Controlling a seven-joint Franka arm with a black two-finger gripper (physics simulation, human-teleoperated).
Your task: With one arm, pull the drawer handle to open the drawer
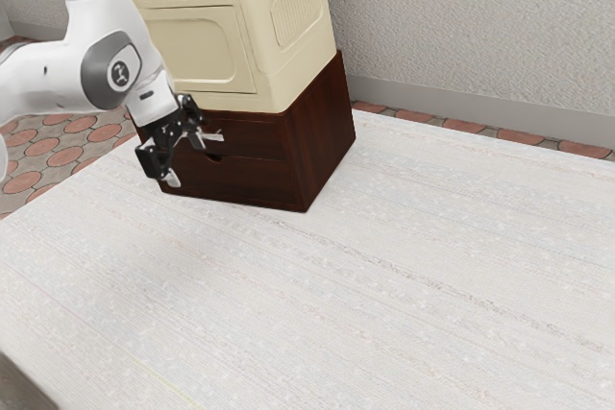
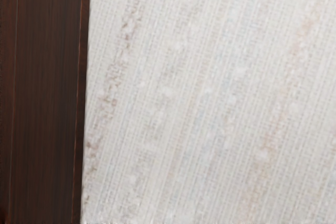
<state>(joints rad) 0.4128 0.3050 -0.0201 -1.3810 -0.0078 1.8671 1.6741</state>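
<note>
jaws spread apart, the gripper (image 1: 185, 162) hangs by the brown cabinet (image 1: 325, 136); the pale handle (image 1: 214, 136) on the upper drawer (image 1: 258, 144) sits near, at two o'clock in the exterior view.

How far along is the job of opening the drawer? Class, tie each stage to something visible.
Done: the hand is at the front of the dark wooden cabinet, close to the pale handle. In hand: lining up, it seems; the fingers stand apart, not closed on the handle. Left: engaging the handle and pulling, since the upper drawer front still looks flush with the cabinet.
</note>
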